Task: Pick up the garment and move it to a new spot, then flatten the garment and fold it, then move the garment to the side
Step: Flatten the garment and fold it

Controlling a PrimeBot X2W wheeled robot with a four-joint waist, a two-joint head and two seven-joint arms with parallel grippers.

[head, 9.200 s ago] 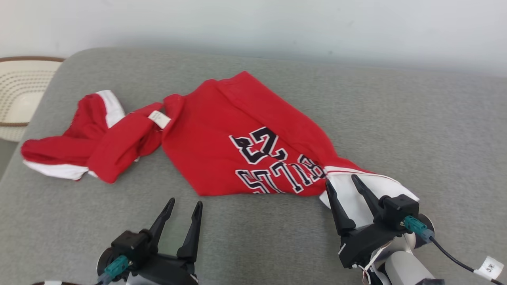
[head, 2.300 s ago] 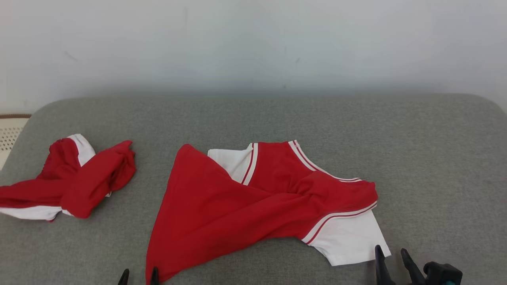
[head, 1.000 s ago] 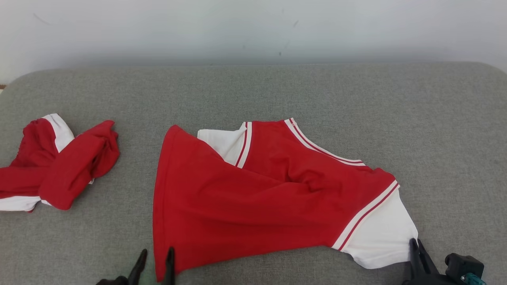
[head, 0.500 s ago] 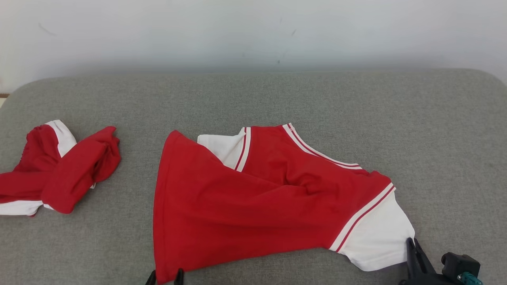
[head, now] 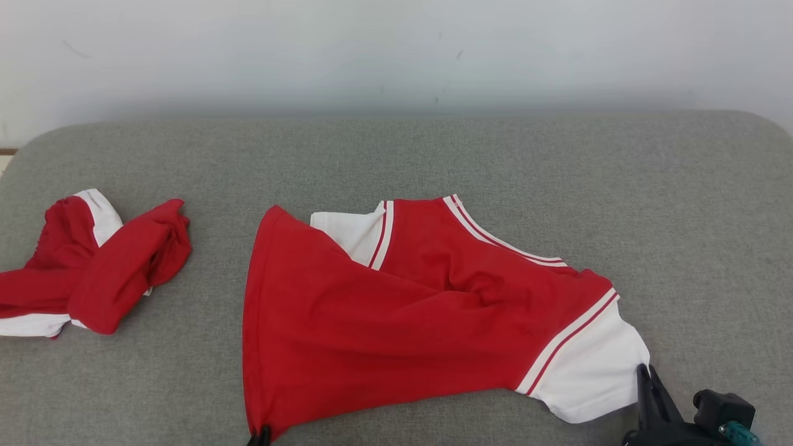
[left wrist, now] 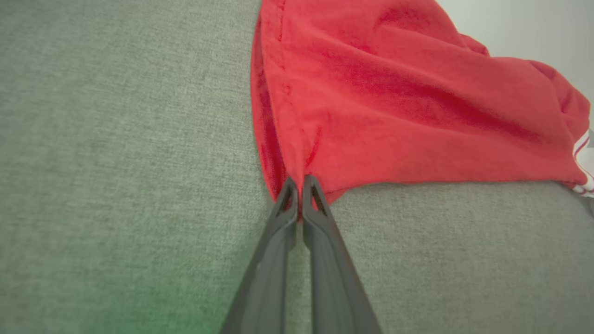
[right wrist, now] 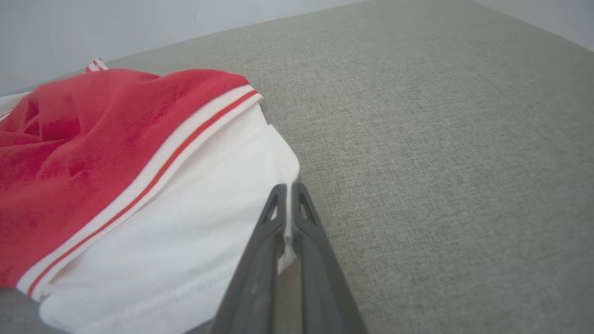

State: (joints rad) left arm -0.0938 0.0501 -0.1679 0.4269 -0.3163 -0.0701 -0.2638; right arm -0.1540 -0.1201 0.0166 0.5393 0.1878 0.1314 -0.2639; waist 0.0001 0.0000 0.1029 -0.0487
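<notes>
2 garments are being shown on 1 grey padded surface [head: 557, 173], with 1 pale wall [head: 396, 49] behind it. The garment [head: 384, 322] of the task, 1 red jersey with 2 white sleeves and red-and-white striped trim, is being displayed across the middle of the surface in the head view. It is lying wrinkled and partly doubled over itself, and 1 flap of red cloth is being draped over the body. 1 sleeve [head: 350, 232] is being partly covered by that flap at the far side; the other sleeve [head: 588, 378] is lying flat at the near right. The second garment [head: 118, 272], also red and white, is lying crumpled at the left of the surface, well apart from the first.

2 grippers are being seen, 1 at each near corner of the jersey. The left gripper [left wrist: 300, 188] is being clamped on the red hem corner [left wrist: 306, 171]: its 2 dark fingers are being pressed together with the cloth bunched between the tips, and the tips are being shown at the bottom edge of the head view. The right gripper [right wrist: 288, 190] is likewise being pinched closed, with 1 thin fold of the near sleeve's white edge caught between its 2 fingers. Both pinched corners are lying low, on or just above the surface.
</notes>
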